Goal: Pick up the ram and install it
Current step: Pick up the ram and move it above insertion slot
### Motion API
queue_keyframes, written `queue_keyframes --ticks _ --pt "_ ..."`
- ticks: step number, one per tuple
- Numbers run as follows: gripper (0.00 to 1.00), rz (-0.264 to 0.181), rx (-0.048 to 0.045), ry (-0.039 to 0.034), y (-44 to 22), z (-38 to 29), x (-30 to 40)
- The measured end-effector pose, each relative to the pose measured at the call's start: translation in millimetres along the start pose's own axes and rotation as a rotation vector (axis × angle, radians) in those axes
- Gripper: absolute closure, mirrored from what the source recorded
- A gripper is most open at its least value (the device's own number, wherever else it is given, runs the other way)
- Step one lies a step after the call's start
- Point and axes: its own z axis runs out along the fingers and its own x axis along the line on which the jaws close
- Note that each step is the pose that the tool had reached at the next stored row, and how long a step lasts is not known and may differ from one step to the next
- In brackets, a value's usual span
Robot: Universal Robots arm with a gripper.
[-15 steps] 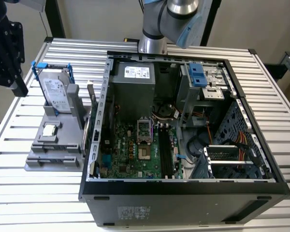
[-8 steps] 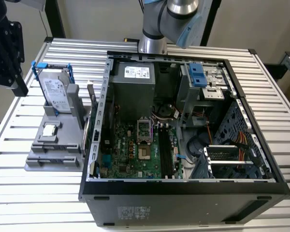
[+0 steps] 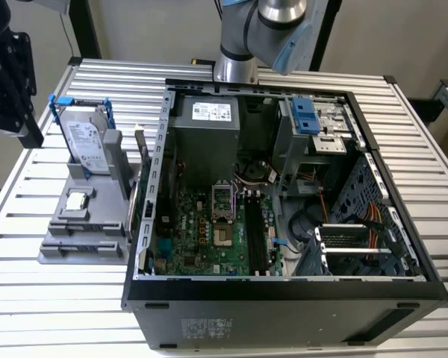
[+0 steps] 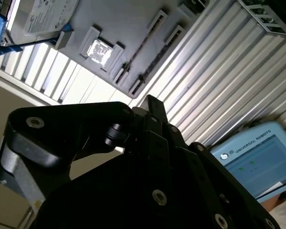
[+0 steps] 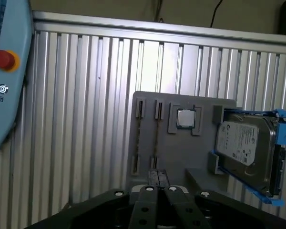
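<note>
Presently the end effector hangs pinched closed, empty, over the ram; descending so could strike its edge.

Wrist cam over the parts tray

Grey tray sits on the slatted table; ram stands on edge in its slots, processor chip just beside it, then the hard drive in its blue bracket; gripper fingers pressed together, lined up with the ram; teach pendant lies well apart.
</note>
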Motion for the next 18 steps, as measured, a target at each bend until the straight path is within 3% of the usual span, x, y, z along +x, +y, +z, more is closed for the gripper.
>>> queue_keyframes --ticks 4,18 --pt "1.0 -0.009 -0.0044 -0.0079 0.0 0.1 0.0" --pt "1.0 0.005 -0.0039 -0.0083 0.0 4.7 0.2"
